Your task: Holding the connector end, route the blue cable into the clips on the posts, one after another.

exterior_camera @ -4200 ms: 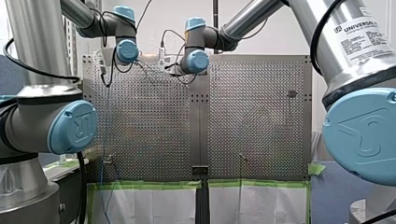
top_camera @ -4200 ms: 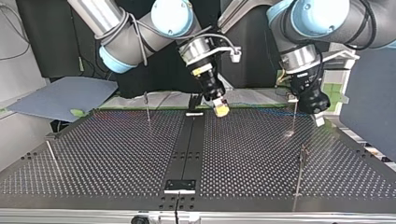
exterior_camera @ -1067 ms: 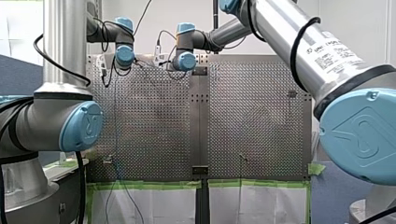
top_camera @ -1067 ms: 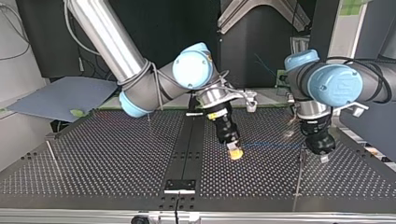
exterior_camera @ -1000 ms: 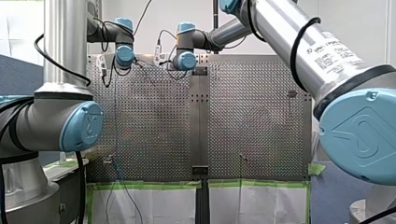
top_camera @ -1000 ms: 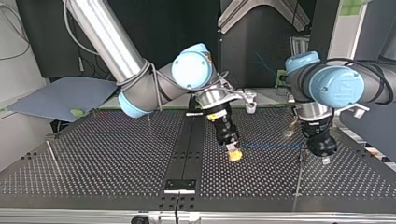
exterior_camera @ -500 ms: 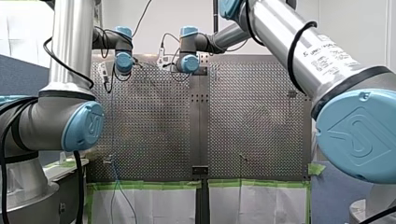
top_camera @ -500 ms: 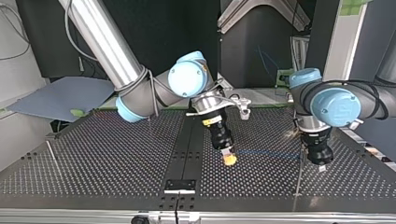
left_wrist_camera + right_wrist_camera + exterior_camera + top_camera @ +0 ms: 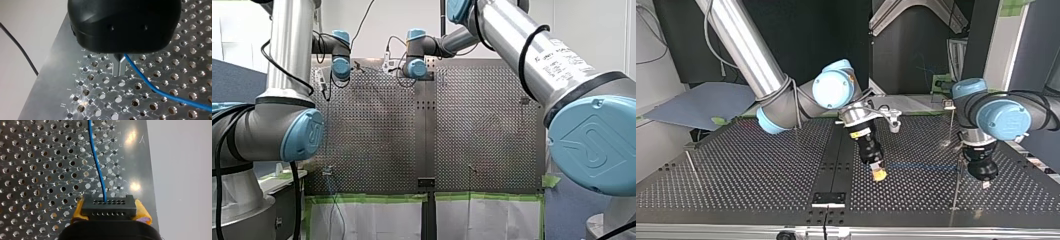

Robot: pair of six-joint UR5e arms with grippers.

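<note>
In the right wrist view my right gripper (image 9: 109,204) is shut on a black connector (image 9: 109,210), its yellow pads (image 9: 141,211) on both sides. The blue cable (image 9: 96,160) leaves the connector and runs ahead over the perforated table. In the left wrist view my left gripper (image 9: 119,70) has its metal fingers shut on the blue cable (image 9: 150,87), just above the plate. In the top view the cable (image 9: 921,165) stretches level between my right gripper (image 9: 879,174) and my left gripper (image 9: 985,183). A thin post (image 9: 956,186) stands right beside the left gripper.
More posts stand on the table (image 9: 761,170): one with a clip behind my left arm (image 9: 951,122), one at the far middle-left (image 9: 794,116), one at the left edge (image 9: 691,167). A black strip (image 9: 836,155) runs down the table's middle. Slack cable hangs over the front edge (image 9: 334,210).
Both grippers have moved from the far side of the top view toward its near edge, with the cable held taut between them. The left gripper now hangs beside the near right post.
</note>
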